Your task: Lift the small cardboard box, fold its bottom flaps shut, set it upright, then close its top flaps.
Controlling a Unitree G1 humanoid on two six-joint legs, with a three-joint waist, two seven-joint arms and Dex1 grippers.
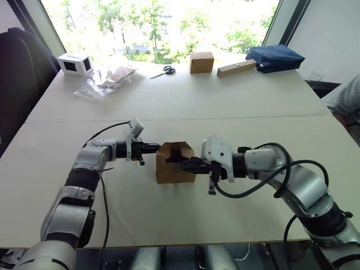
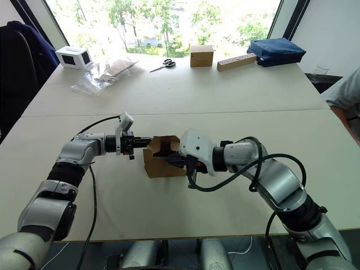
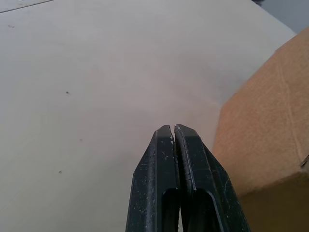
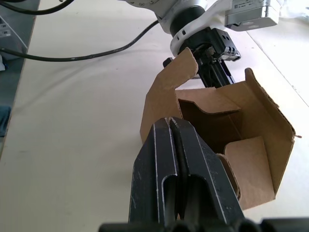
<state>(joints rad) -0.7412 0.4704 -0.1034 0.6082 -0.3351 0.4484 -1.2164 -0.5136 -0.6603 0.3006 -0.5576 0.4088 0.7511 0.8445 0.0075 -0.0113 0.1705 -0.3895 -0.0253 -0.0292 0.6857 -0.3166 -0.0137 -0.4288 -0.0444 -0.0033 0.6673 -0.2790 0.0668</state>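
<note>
Bright windows stand behind our pale desk [image 1: 185, 107], and near its front edge we see the small cardboard box [image 1: 173, 167] resting between our two arms with its top flaps raised. Our left tool [image 1: 154, 148] has its fingers pressed together, holding nothing, its tip against the box's left side. Our right tool [image 4: 169, 123] is likewise closed and empty, its tip at the box's open rim on the right side. At the far edge lie scissors [image 1: 163, 71], a tan cube [image 1: 201, 62], a white box [image 1: 75, 63] and a blue bag [image 1: 274, 57].
</note>
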